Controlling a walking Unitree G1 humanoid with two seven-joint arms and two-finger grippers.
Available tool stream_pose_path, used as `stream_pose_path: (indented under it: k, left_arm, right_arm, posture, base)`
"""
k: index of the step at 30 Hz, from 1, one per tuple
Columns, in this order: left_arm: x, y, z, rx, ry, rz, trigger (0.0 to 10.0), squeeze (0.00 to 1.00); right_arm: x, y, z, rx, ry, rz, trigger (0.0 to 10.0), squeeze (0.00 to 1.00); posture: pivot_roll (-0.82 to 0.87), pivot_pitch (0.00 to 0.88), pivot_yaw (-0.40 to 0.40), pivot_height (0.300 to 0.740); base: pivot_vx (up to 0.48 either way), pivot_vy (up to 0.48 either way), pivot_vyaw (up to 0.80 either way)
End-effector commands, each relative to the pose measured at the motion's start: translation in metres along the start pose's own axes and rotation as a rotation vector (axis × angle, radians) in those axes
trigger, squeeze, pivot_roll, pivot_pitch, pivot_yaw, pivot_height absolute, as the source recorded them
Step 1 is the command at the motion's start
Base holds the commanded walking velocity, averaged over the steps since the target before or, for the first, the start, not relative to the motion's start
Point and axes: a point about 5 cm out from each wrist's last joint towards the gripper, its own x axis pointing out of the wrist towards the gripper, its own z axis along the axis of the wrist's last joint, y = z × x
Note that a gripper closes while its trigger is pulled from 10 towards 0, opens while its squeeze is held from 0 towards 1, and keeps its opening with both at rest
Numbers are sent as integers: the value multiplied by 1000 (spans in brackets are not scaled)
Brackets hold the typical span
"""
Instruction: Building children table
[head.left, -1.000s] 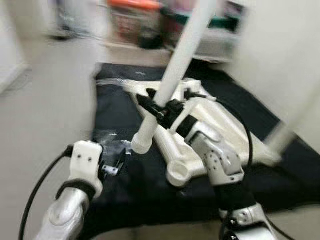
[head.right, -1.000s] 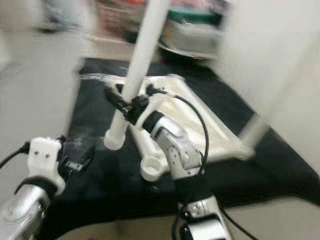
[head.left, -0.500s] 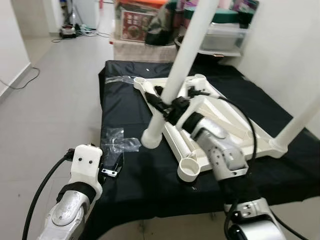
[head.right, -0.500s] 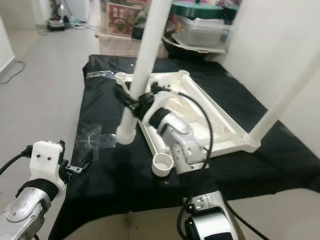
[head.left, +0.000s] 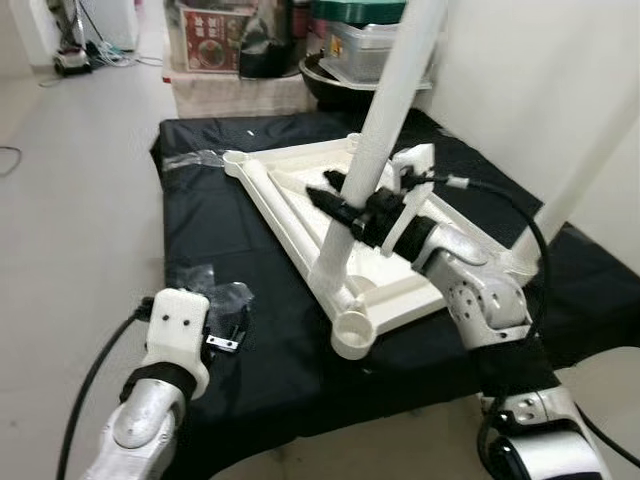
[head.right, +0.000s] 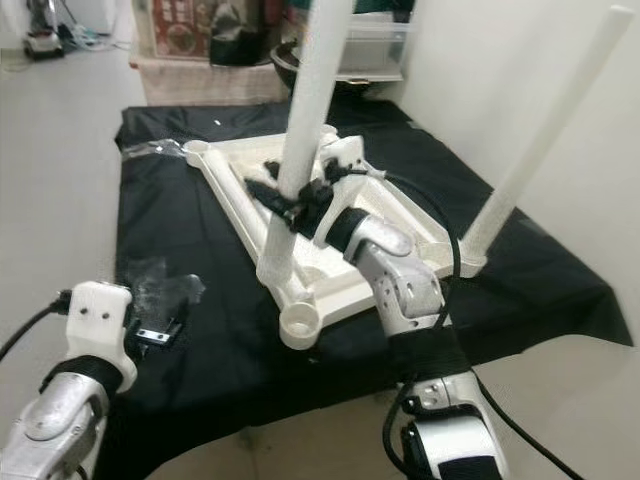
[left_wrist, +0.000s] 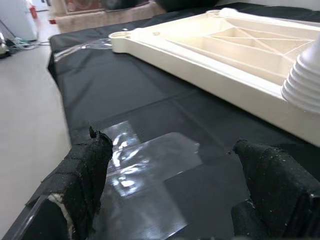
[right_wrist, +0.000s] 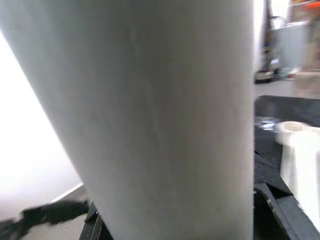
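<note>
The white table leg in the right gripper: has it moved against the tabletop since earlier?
Yes. The leg has moved sideways toward the near corner socket of the tabletop.

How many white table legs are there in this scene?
2. One leg is clamped in the right gripper, its lower end near the tabletop's near corner. The other leg stands fitted in the upturned tabletop at its right corner. More may be hidden.
</note>
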Motion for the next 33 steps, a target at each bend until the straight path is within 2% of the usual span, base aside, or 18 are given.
stream_pose_path:
  k: [1,18,24,25,33]
  left_arm:
    - [0,-3,-4,30,15,-18,10000,0]
    - [1,-4,-3,14,-7,-18,10000,0]
    - [2,-3,-6,16,1,-15,10000,0]
    - [2,-3,-6,18,2,-16,10000,0]
    - [1,-4,-8,22,3,-17,10000,0]
  right_arm:
    - [-1,7,0,11,2,67,10000,0]
    - [0,7,3,30,-4,102,10000,0]
    - [3,15,5,109,-12,116,10000,0]
    - [3,18,5,141,-12,149,10000,0]
    - [4,21,3,164,-14,151,10000,0]
  posture:
    - [130,0,-112,714]
    - [132,0,-119,714]
    - [132,0,-117,724]
    - [133,0,-117,734]
    - [135,0,-115,740]
  base:
    - [0,0,0]
    - [0,-92,-174]
    - [0,0,0]
    - [0,0,0]
    - [0,0,0]
